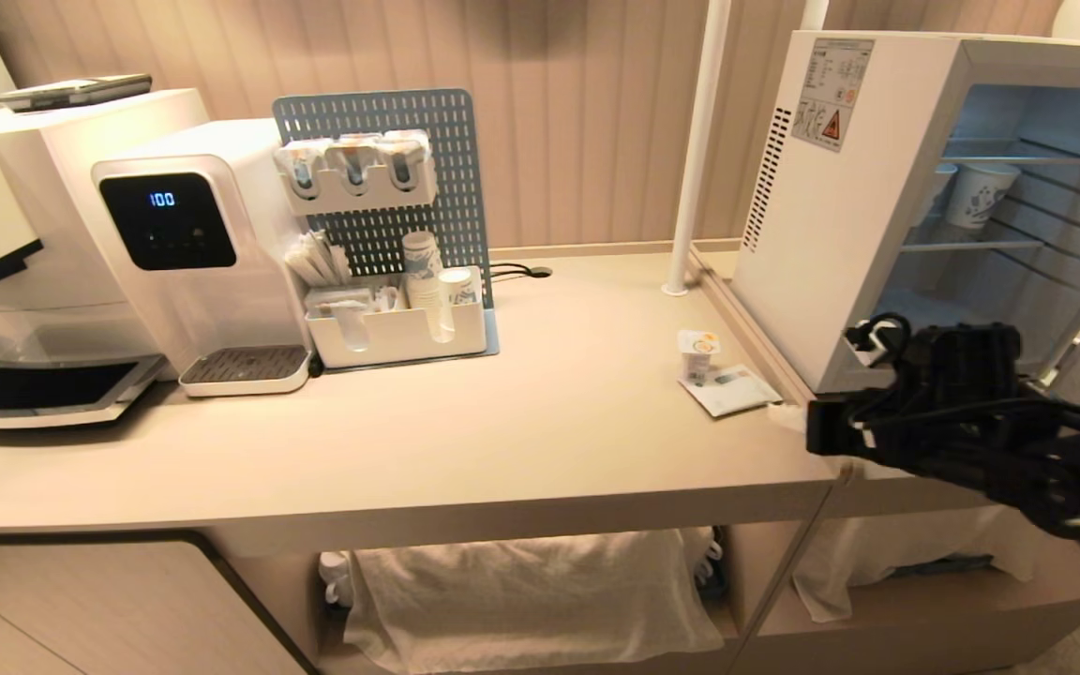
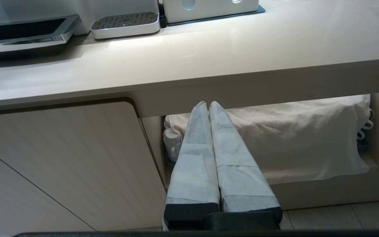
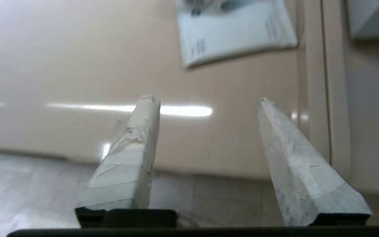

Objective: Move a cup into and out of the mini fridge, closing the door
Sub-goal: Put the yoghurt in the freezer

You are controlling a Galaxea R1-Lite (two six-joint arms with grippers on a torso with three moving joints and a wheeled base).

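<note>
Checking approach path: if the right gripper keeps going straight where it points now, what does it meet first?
Likely the countertop, just short of the flat packet; right gripper is open and empty. Depth is unclear.

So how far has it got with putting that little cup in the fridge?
Done: the mini fridge stands open. In hand: the right gripper, open and empty, is above the counter edge. Left: the cup sits on the counter untouched, and the door isn't closed. The left gripper is parked below.
</note>
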